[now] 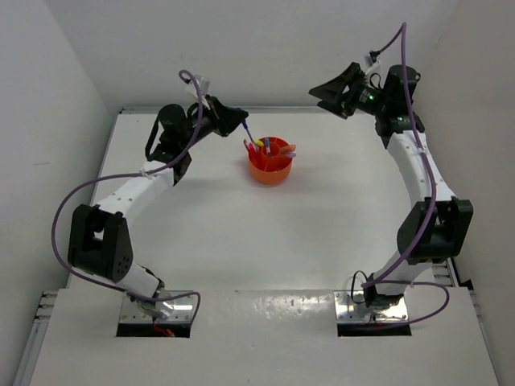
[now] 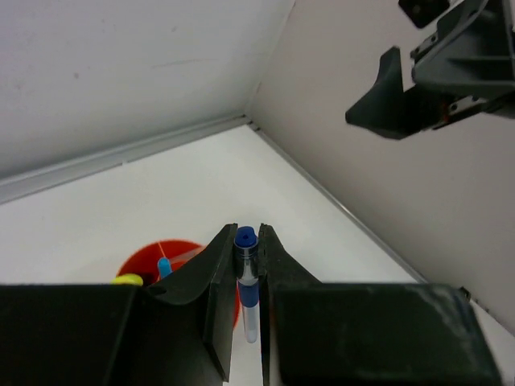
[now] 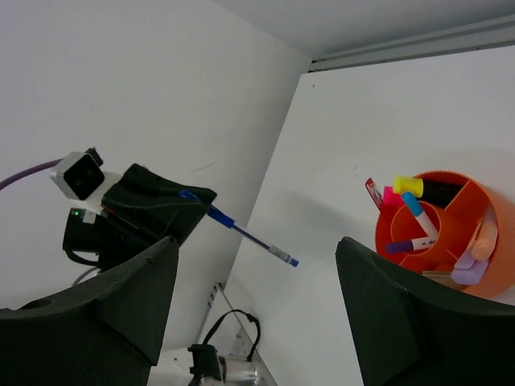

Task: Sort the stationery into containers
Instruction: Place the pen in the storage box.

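My left gripper [image 1: 239, 121] hangs raised just left of the round orange tub [image 1: 269, 178], shut on a thin blue pen [image 2: 246, 265] that slants down toward the tub. From the right wrist, that blue pen [image 3: 241, 231] sticks out of the left jaws. The tub [image 3: 483, 281] holds several pieces of stationery: a yellow-capped highlighter [image 3: 410, 186], a pink-capped one [image 3: 392, 196], a light blue marker [image 3: 418, 213], a purple pen [image 3: 406, 244], a red pen [image 3: 373, 193], and lilac [image 3: 467, 261] and orange [image 3: 485, 239] markers. My right gripper [image 1: 330, 92] is held high at the back right, open with nothing in it.
White enclosure walls stand close behind and beside both arms. From the left wrist, the tub [image 2: 181, 253] shows partly behind the fingers and the right gripper [image 2: 402, 104] hangs against the far wall. Purple cables trail from both arms.
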Controlling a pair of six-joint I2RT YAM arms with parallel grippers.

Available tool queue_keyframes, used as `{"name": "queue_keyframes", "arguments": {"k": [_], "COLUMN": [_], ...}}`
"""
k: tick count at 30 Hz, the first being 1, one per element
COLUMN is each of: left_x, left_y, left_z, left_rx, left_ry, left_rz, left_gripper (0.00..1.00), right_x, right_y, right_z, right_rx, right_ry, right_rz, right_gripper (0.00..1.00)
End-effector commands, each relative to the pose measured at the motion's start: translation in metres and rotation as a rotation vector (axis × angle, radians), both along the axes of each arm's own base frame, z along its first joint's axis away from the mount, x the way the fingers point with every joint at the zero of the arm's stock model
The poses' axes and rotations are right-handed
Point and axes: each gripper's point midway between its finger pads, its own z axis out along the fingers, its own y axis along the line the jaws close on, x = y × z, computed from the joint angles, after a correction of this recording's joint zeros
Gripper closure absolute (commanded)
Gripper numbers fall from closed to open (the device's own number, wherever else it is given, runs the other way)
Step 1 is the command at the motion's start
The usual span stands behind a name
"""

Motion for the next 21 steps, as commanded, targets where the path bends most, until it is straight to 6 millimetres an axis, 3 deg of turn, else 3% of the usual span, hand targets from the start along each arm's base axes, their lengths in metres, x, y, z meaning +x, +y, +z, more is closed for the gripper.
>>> {"name": "queue_keyframes", "arguments": {"k": [1, 6, 21], "left_x": [0.003, 0.025, 0.062], "left_y": [0.001, 0.003, -0.008], "left_z": [0.044, 0.007, -0.059], "left_rx": [-0.102, -0.022, 0.016], "left_ry": [-0.134, -0.103, 0.016], "left_rz": [0.021, 0.046, 0.053], "left_gripper": [1.00, 1.00, 1.00], "right_x": [-0.001, 0.001, -0.002], "right_y": [-0.012, -0.021, -0.031], "right_z": [0.017, 0.013, 0.003], "right_rx": [-0.028, -0.032, -0.022], "right_ry": [-0.089, -0.087, -0.075], "right_rz": [-0.002, -0.019, -0.001], "right_gripper": [0.22, 0.23, 0.25]}}
